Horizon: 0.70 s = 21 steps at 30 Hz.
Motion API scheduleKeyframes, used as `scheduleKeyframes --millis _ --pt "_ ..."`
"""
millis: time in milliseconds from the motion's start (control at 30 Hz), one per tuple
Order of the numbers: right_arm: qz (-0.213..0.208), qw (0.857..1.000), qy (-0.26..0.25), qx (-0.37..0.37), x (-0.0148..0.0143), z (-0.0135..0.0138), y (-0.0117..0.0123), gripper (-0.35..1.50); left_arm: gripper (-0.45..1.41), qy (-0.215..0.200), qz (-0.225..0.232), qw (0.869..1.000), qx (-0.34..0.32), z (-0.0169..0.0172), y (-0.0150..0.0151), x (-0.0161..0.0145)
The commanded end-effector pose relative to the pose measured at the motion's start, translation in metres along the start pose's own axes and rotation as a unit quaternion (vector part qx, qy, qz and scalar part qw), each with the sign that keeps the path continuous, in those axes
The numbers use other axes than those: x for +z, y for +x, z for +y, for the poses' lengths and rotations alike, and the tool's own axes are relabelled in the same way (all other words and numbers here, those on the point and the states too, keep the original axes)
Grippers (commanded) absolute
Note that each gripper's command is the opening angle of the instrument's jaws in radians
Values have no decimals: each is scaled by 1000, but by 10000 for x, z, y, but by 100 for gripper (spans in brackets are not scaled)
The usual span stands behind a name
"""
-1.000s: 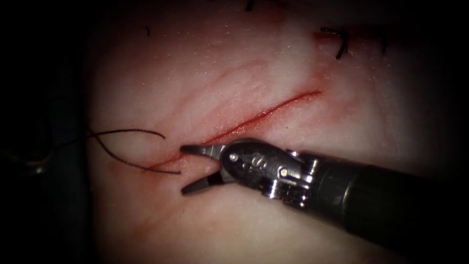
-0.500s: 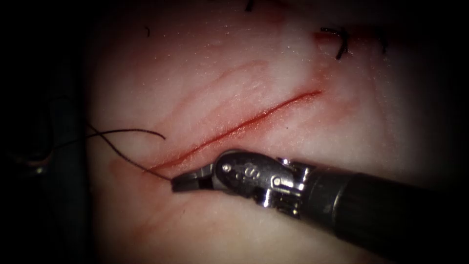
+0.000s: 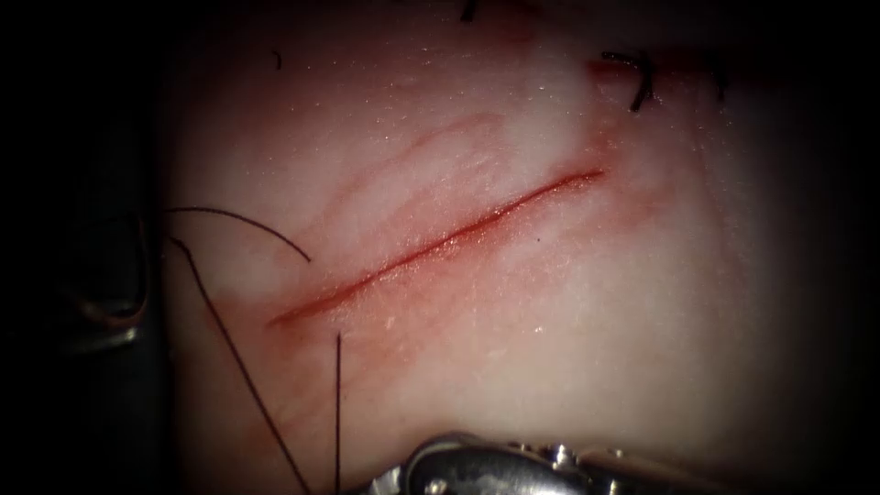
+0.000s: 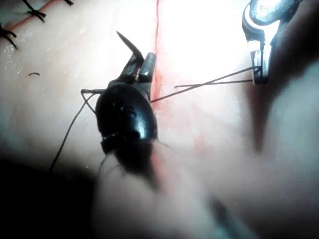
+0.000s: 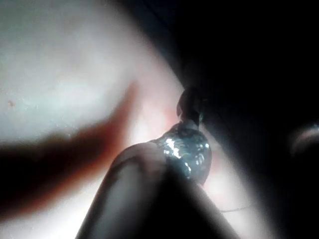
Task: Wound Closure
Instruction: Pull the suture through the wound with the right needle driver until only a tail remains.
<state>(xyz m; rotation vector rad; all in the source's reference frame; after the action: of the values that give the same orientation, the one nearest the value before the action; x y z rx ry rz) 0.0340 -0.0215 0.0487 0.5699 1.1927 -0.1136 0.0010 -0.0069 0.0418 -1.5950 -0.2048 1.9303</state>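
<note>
We see the right end effector (image 3: 385, 484) has pulled back from the long red cut (image 3: 440, 246), clenched on the thin black thread (image 3: 337, 403), now taut from the cut's left end. Our left end effector (image 4: 140, 64) grasps the dark curved needle (image 4: 128, 44) just behind its point, beside the cut, above the pale pork tissue (image 3: 568, 302).

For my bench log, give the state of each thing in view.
Long red cut: open, unstitched.
Curved dark needle: held behind its point, outside pale tissue.
Dark left tool: shut on needle.
Silver right tool: shut on thread.
Thin dark thread: stretched to right tool.
</note>
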Motion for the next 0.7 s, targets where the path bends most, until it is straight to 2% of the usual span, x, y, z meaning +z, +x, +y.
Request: scheduleKeyframes --millis 33,67,100,133,200,300,333,400,533,700 --pt "3 1000 -5 -2 11 12 1 15 -35 -2 -1 1000 1 -4 -1 4" --pt "4 1000 -19 -2 11 16 2 47 -35 -4 -2 1000 2 -5 -1 2" --pt "3 999 -38 0 9 21 1 89 -35 -4 -4 1000 2 -6 -2 1" --pt "0 997 -79 5 7 29 2 125 -35 1 -8 1000 2 -7 -2 -2" --pt "6 993 -113 19 -8 45 1 135 -35 11 -17 1000 2 -13 -2 -11" --pt "3 990 -140 9 -31 64 -1 136 -35 35 -47 998 17 -22 -4 -22" --pt "0 988 -153 3 -41 73 -4 138 -35 54 -70 996 28 -28 -7 -30" --pt "-4 986 -166 -7 -49 82 -9 138 -35 67 -82 994 33 -32 -10 -36" --pt "-20 981 -188 -28 -52 98 -28 138 -35 99 -110 988 43 -37 -17 -41" --pt "-34 982 -180 -41 -36 117 -57 135 -35 88 -111 989 41 -35 -20 -35"
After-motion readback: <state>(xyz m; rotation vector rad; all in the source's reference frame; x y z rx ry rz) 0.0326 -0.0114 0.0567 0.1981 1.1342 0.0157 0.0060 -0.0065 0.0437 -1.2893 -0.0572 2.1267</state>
